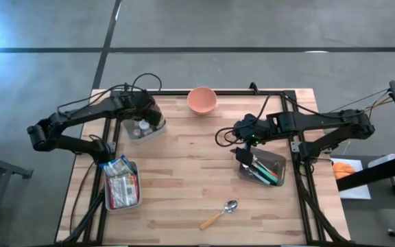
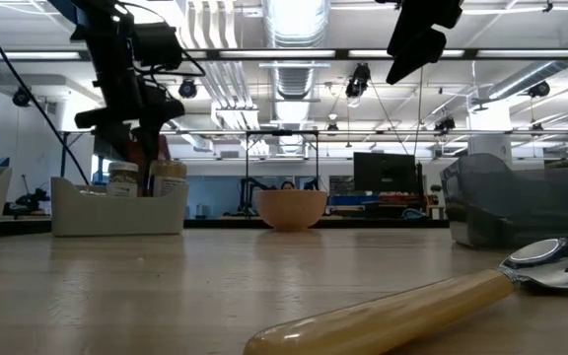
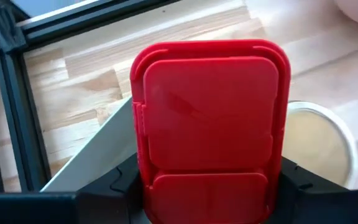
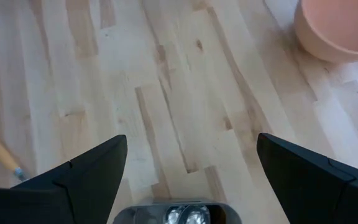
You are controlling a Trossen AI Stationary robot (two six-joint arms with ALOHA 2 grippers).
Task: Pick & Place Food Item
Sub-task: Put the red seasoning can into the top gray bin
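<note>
The food item is a jar with a flat red flip-top lid (image 3: 210, 130), held by the left gripper just above the pale bin (image 1: 145, 130) at the far left of the surface, beside a second jar with a white lid (image 3: 319, 140).

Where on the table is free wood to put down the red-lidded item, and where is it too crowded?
Free: the wide middle between the jar bin, the utensil tray and the spoon, and the strip in front of the pink bowl. Crowded: the left edge, where the left gripper holds the red-lidded container above the jar bin, near the packet bin; the right gripper hangs open above the utensil tray.
</note>
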